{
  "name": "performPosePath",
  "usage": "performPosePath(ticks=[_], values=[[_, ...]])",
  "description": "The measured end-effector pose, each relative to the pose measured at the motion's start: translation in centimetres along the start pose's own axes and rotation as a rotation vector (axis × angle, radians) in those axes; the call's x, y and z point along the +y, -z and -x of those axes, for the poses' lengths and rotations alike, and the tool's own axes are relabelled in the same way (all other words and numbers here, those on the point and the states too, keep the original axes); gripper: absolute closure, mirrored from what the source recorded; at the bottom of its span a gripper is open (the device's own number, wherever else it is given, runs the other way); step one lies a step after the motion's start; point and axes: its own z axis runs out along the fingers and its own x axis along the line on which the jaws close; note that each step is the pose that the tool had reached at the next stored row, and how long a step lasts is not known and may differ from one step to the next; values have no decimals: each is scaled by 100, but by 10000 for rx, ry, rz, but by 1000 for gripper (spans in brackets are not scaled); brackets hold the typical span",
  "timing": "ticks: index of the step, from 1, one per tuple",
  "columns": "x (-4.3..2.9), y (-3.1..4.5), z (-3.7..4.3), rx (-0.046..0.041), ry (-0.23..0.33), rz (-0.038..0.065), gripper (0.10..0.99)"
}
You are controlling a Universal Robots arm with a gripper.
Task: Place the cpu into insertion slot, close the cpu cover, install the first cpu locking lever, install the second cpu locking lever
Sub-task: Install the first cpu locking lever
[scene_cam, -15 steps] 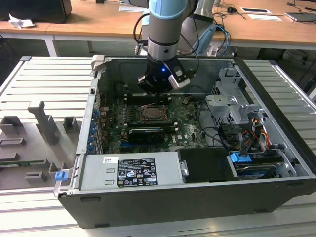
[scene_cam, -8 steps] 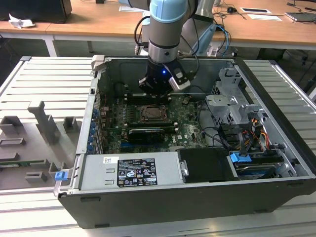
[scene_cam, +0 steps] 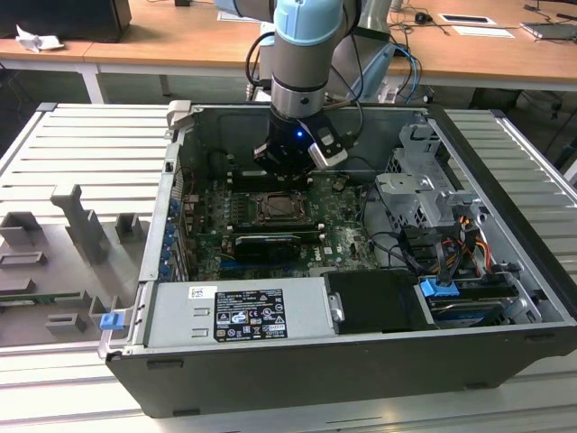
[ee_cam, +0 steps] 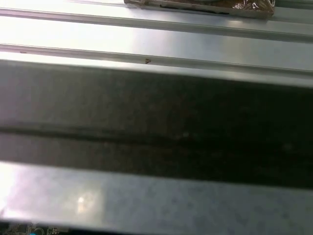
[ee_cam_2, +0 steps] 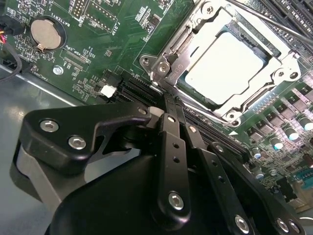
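There's the tool [ee_cam_2: 162, 104] low over the green board [ee_cam_2: 122, 39], tips pressed together right at one corner of the insertion slot [ee_cam_2: 159, 66], and the cpu [ee_cam_2: 222, 66] lies flat in it just beyond, framed by the lowered cpu cover [ee_cam_2: 288, 73].

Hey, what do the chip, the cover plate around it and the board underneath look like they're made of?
The chip: pale metal face, smooth and shiny, washed out white by glare. The cover plate: likely stamped steel, shiny silver with bent edges and bright glints. The board: green lacquered laminate, probably fibreglass, with fine printed traces.
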Motion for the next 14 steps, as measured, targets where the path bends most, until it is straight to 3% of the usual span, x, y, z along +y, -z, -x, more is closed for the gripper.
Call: performPosePath(ticks=[9, 14], values=[[2, 17, 1, -2, 1, -8, 980], [0, 7, 1, 12, 0, -123, 980]])
